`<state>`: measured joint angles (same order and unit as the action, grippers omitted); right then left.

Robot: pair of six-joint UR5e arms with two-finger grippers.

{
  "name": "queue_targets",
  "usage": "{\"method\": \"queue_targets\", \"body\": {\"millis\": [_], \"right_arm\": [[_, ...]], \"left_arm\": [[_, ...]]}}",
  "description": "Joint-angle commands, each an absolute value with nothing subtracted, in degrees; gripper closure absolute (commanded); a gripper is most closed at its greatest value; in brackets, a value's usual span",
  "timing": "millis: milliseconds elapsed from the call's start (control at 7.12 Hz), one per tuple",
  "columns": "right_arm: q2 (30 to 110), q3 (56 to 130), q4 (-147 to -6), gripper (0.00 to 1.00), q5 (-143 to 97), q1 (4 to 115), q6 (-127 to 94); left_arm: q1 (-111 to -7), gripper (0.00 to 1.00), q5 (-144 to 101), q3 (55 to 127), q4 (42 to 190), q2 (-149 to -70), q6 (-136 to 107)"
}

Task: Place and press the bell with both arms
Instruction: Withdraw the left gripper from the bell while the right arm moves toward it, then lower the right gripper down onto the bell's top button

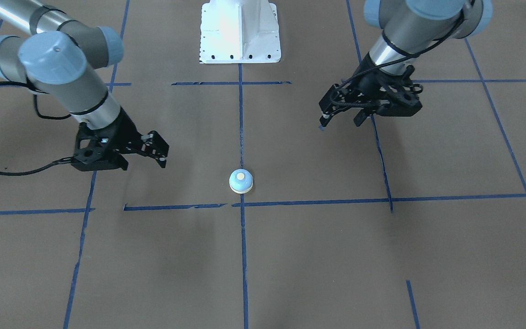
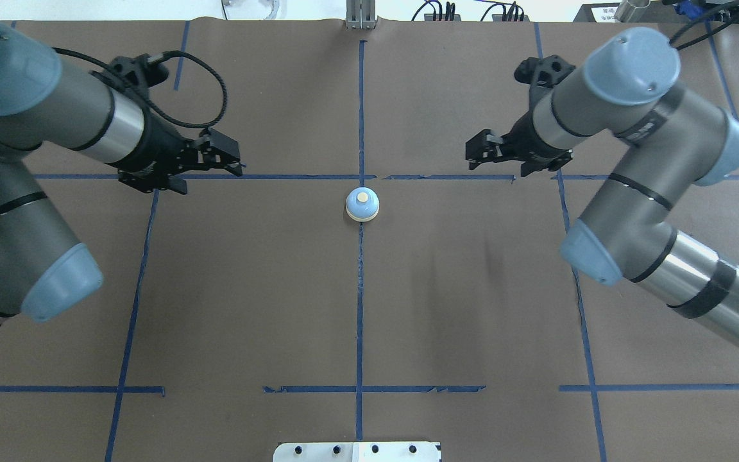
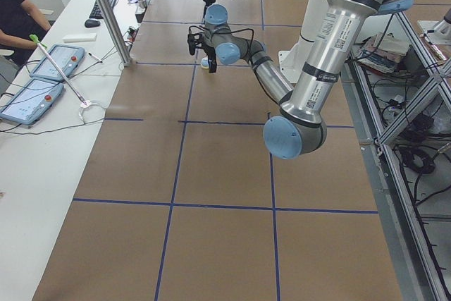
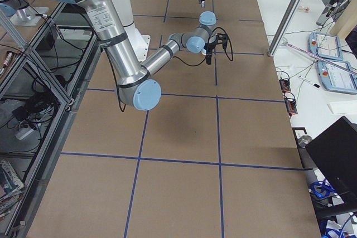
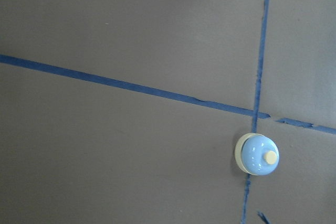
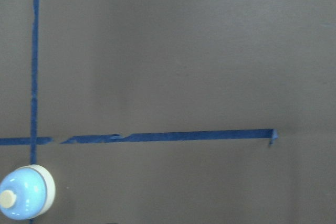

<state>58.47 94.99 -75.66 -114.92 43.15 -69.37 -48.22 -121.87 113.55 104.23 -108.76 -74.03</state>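
Note:
The light-blue bell (image 1: 241, 181) with its cream button stands upright on the brown table at the middle tape crossing. It also shows in the overhead view (image 2: 362, 205) and low in both wrist views (image 5: 256, 153) (image 6: 23, 199). My left gripper (image 2: 236, 163) (image 1: 324, 119) hovers well to the bell's left, fingers apart and empty. My right gripper (image 2: 472, 154) (image 1: 163, 160) hovers well to the bell's right, fingers apart and empty. Both point inward towards the bell. Neither touches it.
Blue tape lines (image 2: 360, 289) split the brown table into squares. The white pedestal base (image 1: 240, 32) is bolted at the robot's edge. A side bench with tablets (image 3: 42, 68) and a metal post (image 3: 106, 12) lie beyond the far edge.

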Motion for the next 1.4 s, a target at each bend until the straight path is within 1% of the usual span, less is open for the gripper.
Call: {"method": "queue_targets", "body": {"millis": [0,140,281,421,562,843,983,1124,1264], "right_arm": [[48.6,85.9,-75.7,0.03,-111.2,39.5,-74.3],[46.9,83.8,-75.5,0.03,-110.8,38.2,-75.2],[43.7,80.3,-75.4,0.11,-109.7,37.4,-76.7],[40.5,76.4,-75.4,0.56,-109.5,37.1,-80.4],[39.8,75.2,-75.3,1.00,-109.7,36.7,-81.4],[38.9,73.9,-75.8,1.00,-110.1,35.8,-81.4],[37.2,71.1,-75.8,1.00,-110.1,35.2,-81.4],[36.5,69.9,-75.8,1.00,-110.1,34.8,-81.4],[36.5,69.9,-75.8,1.00,-110.6,34.7,-81.5]], "left_arm": [[-53.9,0.00,-124.1,118.0,103.9,-97.9,-59.5],[-56.9,0.00,-123.8,118.0,103.9,-93.6,-51.5],[-60.1,0.00,-123.8,117.8,103.9,-89.5,-42.4],[-60.5,0.00,-123.3,117.3,104.0,-88.7,-39.4],[-60.6,0.00,-123.1,117.3,104.0,-88.0,-39.3],[-60.5,0.00,-123.0,117.4,104.1,-87.2,-39.4],[-60.6,0.00,-123.0,117.7,104.1,-87.1,-39.5],[-60.6,0.00,-123.0,117.9,104.1,-87.0,-39.5],[-60.6,0.00,-123.0,117.9,104.1,-87.0,-39.5]]}}
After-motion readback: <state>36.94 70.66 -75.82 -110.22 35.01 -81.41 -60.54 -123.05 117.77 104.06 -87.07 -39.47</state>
